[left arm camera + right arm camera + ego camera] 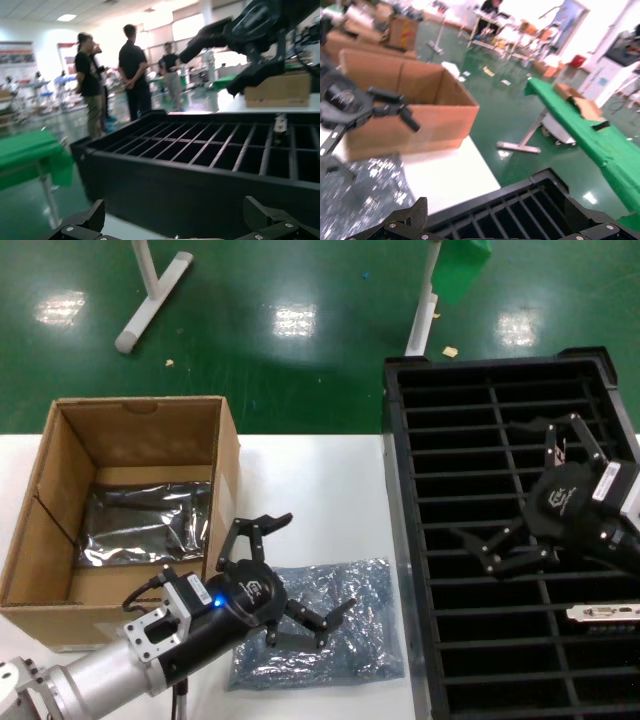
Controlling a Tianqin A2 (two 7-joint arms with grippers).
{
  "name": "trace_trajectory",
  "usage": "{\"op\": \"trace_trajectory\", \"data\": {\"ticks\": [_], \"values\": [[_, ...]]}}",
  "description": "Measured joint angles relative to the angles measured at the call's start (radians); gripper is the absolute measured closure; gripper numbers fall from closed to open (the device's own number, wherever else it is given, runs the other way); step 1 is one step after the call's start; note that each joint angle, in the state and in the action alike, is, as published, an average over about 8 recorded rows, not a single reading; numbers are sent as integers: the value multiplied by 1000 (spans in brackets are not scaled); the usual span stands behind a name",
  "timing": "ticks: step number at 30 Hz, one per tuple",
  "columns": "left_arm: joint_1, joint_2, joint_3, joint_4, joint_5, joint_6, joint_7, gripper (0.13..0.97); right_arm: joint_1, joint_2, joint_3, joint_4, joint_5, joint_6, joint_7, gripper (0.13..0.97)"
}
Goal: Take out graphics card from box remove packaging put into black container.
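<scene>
The brown box [225,465] stands open at the table's left. A shiny grey bag with a dark flat graphics card [145,525] showing through lies on its floor. A limp bluish piece of packaging [335,625] lies flat on the table beside the box. My left gripper [315,562] hovers open over that bag and holds nothing. My right gripper [490,480] hangs open and empty above the black container [400,440]. In the right wrist view I see the box [420,110], the packaging [365,195] and the left gripper [370,105]. The left wrist view faces the container [200,170].
A pale metal bracket [600,612] shows in one slot near the container's right side. The table edge runs behind the box, with green floor and white stand legs [150,300] beyond. People [135,75] stand far off, and another carton [277,90] sits past the container.
</scene>
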Motion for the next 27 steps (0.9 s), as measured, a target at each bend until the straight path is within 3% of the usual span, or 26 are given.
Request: {"op": "trace_trajectory", "data": {"ticks": [27], "values": [[230,88,-193,-349,298,-513,-412,132,-248,-237,115,-85,246,459,-179,129]]}}
